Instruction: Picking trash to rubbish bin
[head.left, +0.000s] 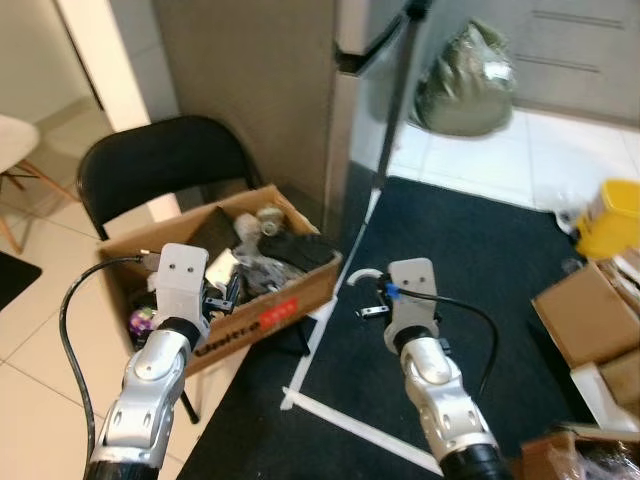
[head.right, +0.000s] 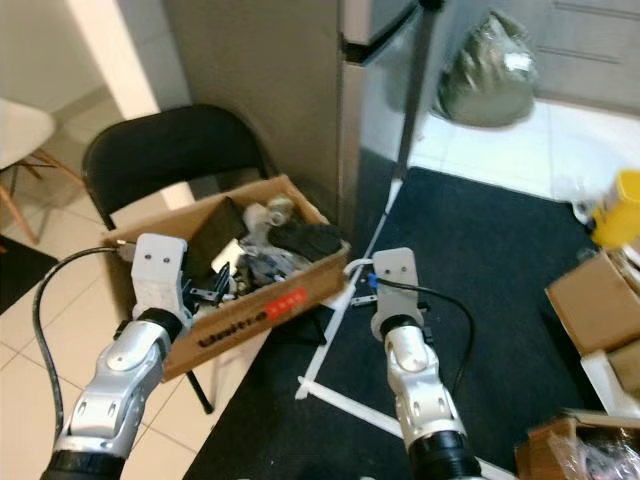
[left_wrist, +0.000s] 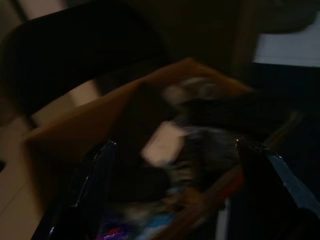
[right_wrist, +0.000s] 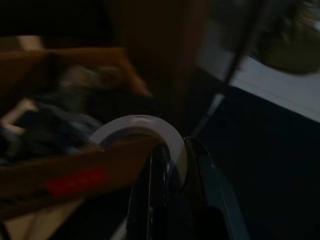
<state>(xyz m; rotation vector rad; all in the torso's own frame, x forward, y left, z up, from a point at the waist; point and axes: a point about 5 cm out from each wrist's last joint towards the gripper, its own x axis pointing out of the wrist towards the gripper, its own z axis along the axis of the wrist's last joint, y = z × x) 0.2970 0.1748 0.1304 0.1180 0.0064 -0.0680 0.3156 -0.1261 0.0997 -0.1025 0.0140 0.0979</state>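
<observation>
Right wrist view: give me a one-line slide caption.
Right gripper fingers pinch a curved white plastic strip beside the brown cardboard box of trash, above dark carpet.

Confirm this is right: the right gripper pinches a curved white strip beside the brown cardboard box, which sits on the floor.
Wrong on one point: the brown cardboard box sits on a black folding chair, as the left eye view shows. The right gripper does pinch the curved white strip beside it.

The cardboard box (head.right: 262, 310) bears black "Unitree" lettering beside an unreadable red label
</observation>
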